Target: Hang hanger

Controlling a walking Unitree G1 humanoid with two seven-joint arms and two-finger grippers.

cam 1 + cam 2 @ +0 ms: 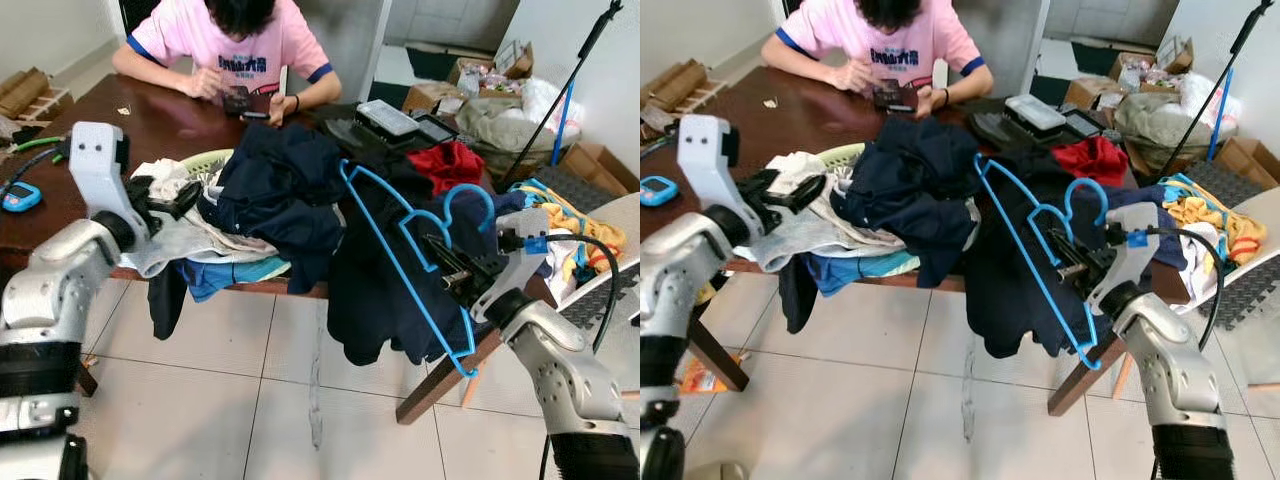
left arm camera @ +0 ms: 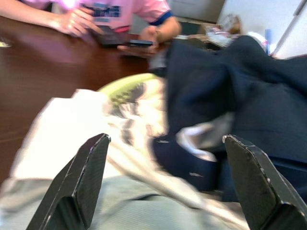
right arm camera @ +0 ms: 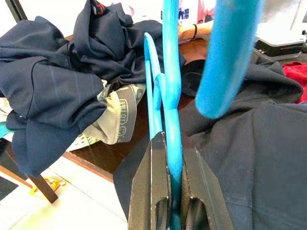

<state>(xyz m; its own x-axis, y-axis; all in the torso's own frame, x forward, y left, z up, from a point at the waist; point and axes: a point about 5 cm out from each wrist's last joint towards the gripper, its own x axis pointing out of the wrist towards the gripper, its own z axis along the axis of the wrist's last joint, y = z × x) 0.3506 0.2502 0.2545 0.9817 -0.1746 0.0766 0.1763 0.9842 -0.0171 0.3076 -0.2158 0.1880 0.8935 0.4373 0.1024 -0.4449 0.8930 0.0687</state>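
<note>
facing a dark wooden table (image 1: 150, 125) on pale tiles, we see our left gripper (image 2: 163, 191) spread wide over a heap of clothes (image 1: 270, 200), a person (image 1: 235, 45) seated at the far side, and boxes beyond. at right, our right gripper (image 3: 175, 191) pinches the blue hanger (image 1: 400, 250), held tilted in front of a dark garment at the table's edge.

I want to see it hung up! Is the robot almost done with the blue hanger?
Not yet. Done: the right gripper has picked up the blue hanger and holds it in front of the table. In hand: the left gripper is open over the pile of clothes. Left: no rail or hook can be seen, and nothing is on the hanger.
</note>
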